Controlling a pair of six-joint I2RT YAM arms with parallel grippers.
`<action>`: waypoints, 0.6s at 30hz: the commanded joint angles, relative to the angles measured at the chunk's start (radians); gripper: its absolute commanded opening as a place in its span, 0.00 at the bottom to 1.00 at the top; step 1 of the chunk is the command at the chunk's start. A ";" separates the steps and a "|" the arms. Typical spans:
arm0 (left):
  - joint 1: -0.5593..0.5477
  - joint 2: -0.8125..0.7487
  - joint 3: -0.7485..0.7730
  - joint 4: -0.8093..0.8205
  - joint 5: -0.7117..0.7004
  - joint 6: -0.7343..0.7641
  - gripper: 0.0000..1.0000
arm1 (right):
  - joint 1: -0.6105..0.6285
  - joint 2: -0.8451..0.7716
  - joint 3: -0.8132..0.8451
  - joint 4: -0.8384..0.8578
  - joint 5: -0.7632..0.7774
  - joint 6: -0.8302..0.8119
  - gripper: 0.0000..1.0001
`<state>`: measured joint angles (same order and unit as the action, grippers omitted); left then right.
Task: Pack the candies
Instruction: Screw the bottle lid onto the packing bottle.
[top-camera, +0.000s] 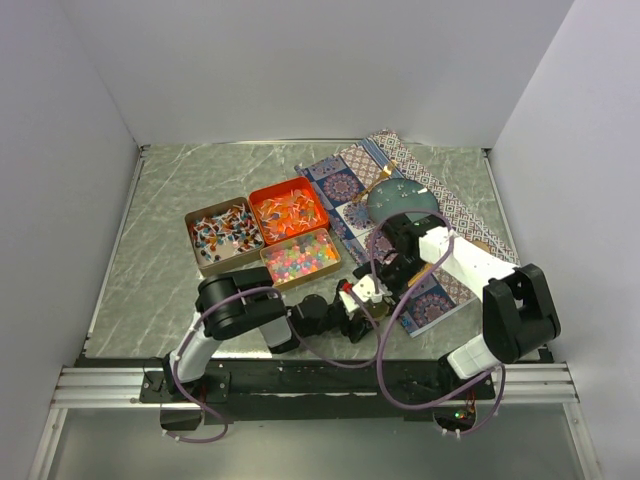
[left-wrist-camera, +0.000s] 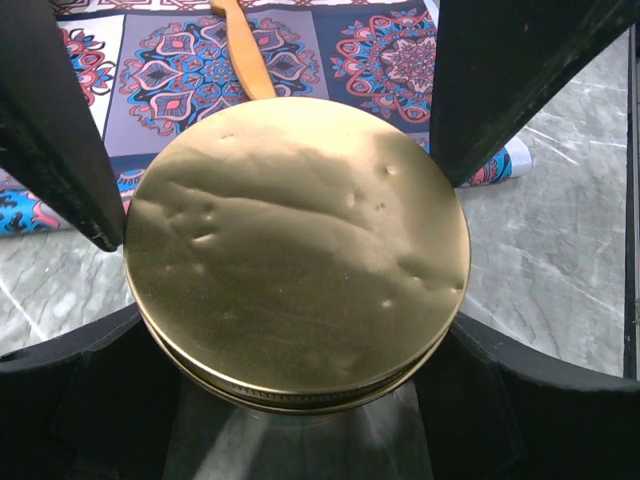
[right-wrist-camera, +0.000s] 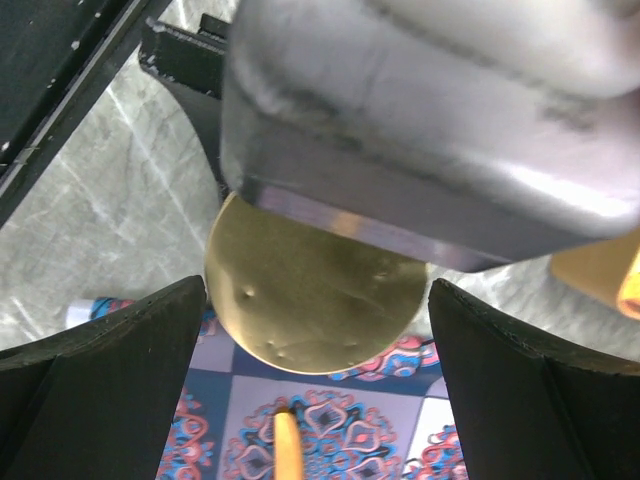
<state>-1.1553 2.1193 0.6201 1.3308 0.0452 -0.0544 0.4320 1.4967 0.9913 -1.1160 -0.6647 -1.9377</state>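
Observation:
The candies lie in three open tins at the left in the top view: red, white and dark wrapped ones (top-camera: 224, 232), orange-red pieces (top-camera: 289, 210) and multicoloured bead jellies (top-camera: 300, 257). My left gripper (top-camera: 358, 316) is shut on a glass jar capped by a round gold lid (left-wrist-camera: 300, 250); its black fingers (left-wrist-camera: 60, 140) press the jar's sides in the left wrist view. My right gripper (top-camera: 386, 284) is open and empty, its fingers (right-wrist-camera: 100, 380) spread wide just beyond the lid (right-wrist-camera: 310, 290), above a patterned cloth (right-wrist-camera: 350, 440).
The patterned cloth (top-camera: 440, 200) covers the right of the table, with a round blue-grey plate (top-camera: 402, 200) on it. A wooden handle (left-wrist-camera: 245, 50) lies on the cloth under the right arm. The two wrists are very close together.

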 joint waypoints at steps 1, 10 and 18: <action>0.026 0.117 -0.040 -0.415 0.041 -0.090 0.01 | -0.027 -0.022 -0.039 -0.033 0.037 0.023 1.00; 0.043 0.134 -0.026 -0.435 0.055 -0.124 0.01 | -0.050 -0.136 -0.157 -0.019 0.103 0.120 1.00; 0.046 0.137 -0.026 -0.450 0.039 -0.142 0.01 | -0.084 -0.233 -0.226 -0.044 0.155 0.213 1.00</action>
<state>-1.1347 2.1517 0.6598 1.3300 0.1230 -0.0643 0.3717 1.3212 0.8249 -0.9756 -0.6216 -1.8206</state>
